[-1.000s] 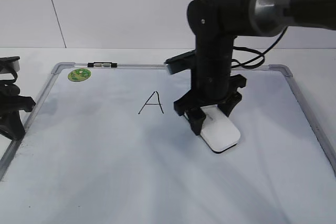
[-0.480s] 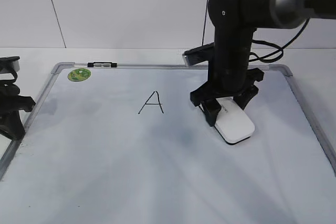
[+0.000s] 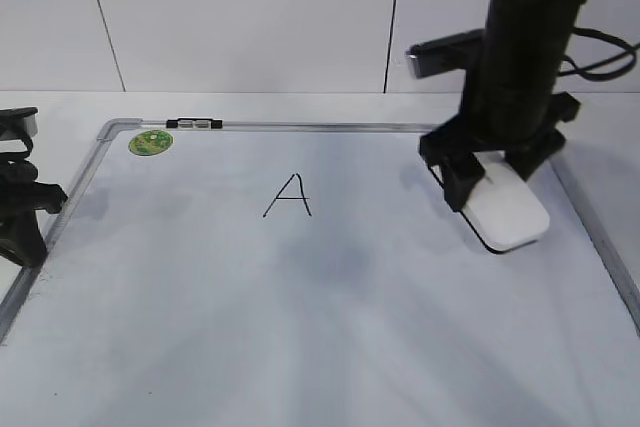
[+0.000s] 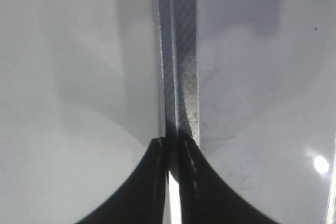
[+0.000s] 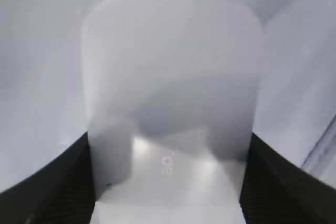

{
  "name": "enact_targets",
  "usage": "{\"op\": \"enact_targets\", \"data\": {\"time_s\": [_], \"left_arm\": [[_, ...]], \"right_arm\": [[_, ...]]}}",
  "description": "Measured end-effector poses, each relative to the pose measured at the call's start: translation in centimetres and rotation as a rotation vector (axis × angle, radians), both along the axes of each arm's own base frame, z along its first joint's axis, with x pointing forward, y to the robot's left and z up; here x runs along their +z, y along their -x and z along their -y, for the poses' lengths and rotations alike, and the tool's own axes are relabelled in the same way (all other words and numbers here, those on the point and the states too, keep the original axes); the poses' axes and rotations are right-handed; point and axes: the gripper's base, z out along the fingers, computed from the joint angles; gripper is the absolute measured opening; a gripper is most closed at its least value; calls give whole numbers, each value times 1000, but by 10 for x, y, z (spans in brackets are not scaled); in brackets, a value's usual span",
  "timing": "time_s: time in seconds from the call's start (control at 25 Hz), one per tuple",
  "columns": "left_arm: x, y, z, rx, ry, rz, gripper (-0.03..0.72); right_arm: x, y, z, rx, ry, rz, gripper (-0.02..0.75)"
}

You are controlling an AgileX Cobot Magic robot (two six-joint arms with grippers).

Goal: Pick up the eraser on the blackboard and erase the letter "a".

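Right gripper (image 3: 487, 179) clamped on the eraser (image 3: 506, 214) at right of frame, above the blackboard (image 3: 300, 287) — left gripper (image 4: 173, 150) pressed together at left frame edge.

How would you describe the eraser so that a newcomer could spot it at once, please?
Find the blackboard, a large white board in a silver frame. Near its right edge, the right gripper clamps the eraser. It is the only white rounded block there, with a dark base.

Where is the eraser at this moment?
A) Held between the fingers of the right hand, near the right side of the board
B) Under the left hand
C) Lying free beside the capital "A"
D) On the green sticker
A: the right hand grips the eraser by the whiteboard's right edge.
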Motion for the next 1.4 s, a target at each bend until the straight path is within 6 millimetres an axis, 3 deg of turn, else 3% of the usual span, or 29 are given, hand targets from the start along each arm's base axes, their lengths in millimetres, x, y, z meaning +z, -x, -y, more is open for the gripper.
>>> {"op": "enact_targets", "data": {"time_s": [0.28, 0.48, 1.4], "left_arm": [[0, 0, 0, 0, 0, 0, 29], [0, 0, 0, 0, 0, 0, 29], [0, 0, 1, 8, 10, 0, 30]], "right_arm": [[-25, 6, 74, -193, 15, -118, 565], [-27, -3, 106, -304, -39, -79, 565], [-37, -9, 109, -310, -41, -64, 565]]}}
